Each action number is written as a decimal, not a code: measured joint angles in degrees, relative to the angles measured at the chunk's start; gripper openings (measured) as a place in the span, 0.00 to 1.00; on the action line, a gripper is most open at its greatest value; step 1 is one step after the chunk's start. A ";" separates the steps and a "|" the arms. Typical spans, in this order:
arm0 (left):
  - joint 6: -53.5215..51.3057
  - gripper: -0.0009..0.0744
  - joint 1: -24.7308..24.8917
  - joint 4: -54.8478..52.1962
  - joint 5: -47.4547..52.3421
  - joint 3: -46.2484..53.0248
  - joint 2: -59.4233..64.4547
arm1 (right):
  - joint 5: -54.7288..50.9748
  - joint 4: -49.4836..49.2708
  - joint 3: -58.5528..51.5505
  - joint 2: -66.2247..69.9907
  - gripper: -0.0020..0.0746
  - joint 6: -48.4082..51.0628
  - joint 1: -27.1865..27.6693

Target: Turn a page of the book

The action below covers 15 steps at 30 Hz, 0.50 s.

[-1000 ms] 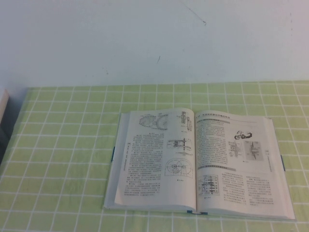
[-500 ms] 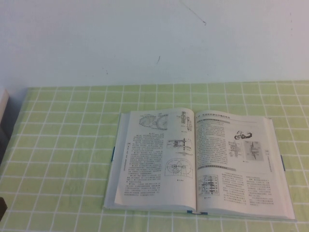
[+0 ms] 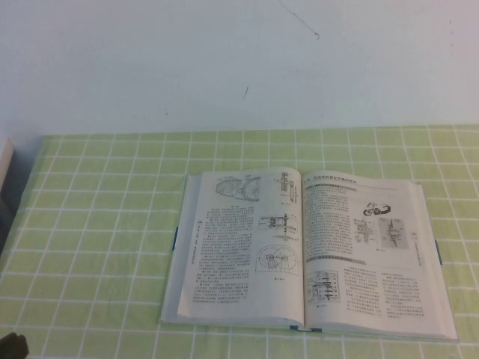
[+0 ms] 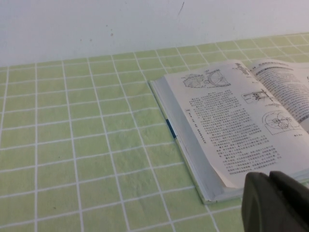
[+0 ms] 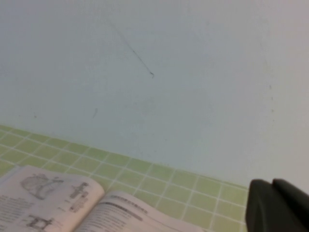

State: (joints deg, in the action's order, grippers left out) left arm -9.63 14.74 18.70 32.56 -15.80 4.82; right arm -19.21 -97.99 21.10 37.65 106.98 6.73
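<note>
The left tool (image 3: 13, 346) has lowered into the near-left corner, well left of the thick open white-paged textbook (image 3: 303, 250) lying flat on the green-checked counter (image 3: 97, 224); its fingers appear together. The right tool (image 5: 277, 205) hovers right of the textbook, fingers apparently together.

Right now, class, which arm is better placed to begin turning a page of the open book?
Probably left. The left gripper hangs low at the table's near-left, facing the book; the right gripper faces mostly wall, outside the high view.
</note>
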 joint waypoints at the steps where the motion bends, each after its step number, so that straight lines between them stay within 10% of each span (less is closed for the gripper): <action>1: 0.00 0.01 0.00 0.00 0.10 0.00 0.00 | 1.30 0.00 0.00 0.00 0.02 0.13 0.00; 15: 0.00 0.01 0.00 0.00 0.35 0.00 0.00 | 11.46 -0.69 -2.40 -11.87 0.02 10.67 0.00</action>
State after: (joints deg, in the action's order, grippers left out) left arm -9.63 14.74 18.70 32.91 -15.80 4.82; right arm -7.76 -98.68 18.70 25.78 117.65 6.73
